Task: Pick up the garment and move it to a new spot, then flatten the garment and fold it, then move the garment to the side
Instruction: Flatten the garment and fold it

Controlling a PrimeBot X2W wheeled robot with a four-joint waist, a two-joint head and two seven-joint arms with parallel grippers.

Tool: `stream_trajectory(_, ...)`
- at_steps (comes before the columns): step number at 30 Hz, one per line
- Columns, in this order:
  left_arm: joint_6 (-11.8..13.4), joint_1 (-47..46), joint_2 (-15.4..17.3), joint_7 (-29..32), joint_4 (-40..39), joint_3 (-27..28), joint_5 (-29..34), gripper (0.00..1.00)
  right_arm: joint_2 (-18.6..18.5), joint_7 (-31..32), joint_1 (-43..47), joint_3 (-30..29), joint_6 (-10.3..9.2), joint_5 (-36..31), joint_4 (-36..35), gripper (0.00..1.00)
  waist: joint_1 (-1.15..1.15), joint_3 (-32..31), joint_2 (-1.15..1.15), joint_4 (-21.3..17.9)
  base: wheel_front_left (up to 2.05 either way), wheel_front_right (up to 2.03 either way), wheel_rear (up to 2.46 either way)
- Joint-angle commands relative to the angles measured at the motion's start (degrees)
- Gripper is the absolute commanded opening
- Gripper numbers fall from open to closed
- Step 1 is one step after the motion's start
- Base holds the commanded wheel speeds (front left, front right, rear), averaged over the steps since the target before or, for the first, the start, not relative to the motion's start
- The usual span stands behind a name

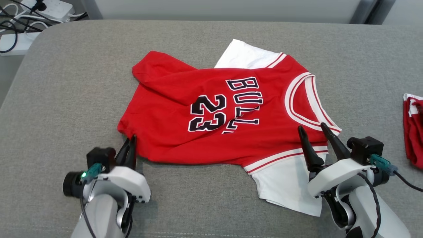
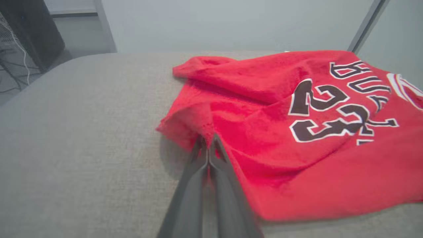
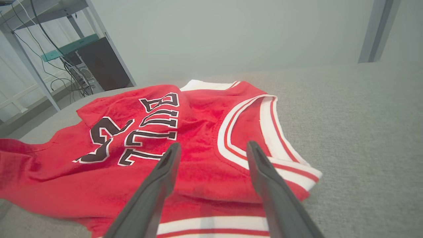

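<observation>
A red garment (image 1: pixel 211 115) with white sleeves and black lettering lies rumpled on the grey padded table (image 1: pixel 66 99). My left gripper (image 1: pixel 131 138) is shut on the garment's near left corner; the left wrist view shows the red hem (image 2: pixel 198 122) pinched between the closed fingertips of the left gripper (image 2: pixel 209 140). My right gripper (image 1: pixel 312 127) is open above the shoulder by the white-trimmed neckline (image 1: pixel 299 102). In the right wrist view, the right gripper (image 3: pixel 214 147) hovers over the red cloth (image 3: pixel 198 132) with its fingers spread wide and nothing between them.
Another red and white piece of cloth (image 1: pixel 413 129) lies at the table's right edge. Cables and a power strip (image 1: pixel 29 16) sit on the floor beyond the far left corner. A rack with a dark box (image 3: pixel 99 62) stands past the table.
</observation>
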Motion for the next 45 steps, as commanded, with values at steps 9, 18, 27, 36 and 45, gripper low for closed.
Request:
stream_trajectory(9,0.5,-14.8,0.6,1.4,9.5,-2.5,2.2,1.00,0.6,-0.8,-1.8,2.8,0.23,1.4,0.3,1.00,0.00,2.1,0.00,-5.8,0.00,0.00,0.00)
stream_trajectory(18,0.8,-16.2,2.6,-0.7,13.7,-1.0,0.9,1.00,0.1,-0.8,-1.0,0.9,0.23,1.5,0.2,1.00,0.00,2.4,0.00,-4.6,0.00,0.00,0.00)
stream_trajectory(27,-0.7,-13.8,3.8,-0.9,9.7,0.3,-0.1,1.00,0.5,-0.8,-1.0,1.2,0.23,1.1,0.1,1.00,0.00,2.0,0.00,-2.0,0.00,0.00,0.00)
stream_trajectory(36,-1.7,-16.3,1.8,-0.9,12.4,-0.8,-1.2,1.00,0.5,-0.8,-1.4,2.1,0.23,1.3,0.2,1.00,0.00,2.7,0.00,-4.1,0.00,0.00,0.00)
stream_trajectory(45,-0.5,-21.6,1.8,-0.9,19.8,0.2,-3.0,0.72,0.6,-0.8,-1.9,1.3,0.23,1.3,-0.3,1.00,0.00,5.2,0.00,-7.6,0.00,0.00,0.00)
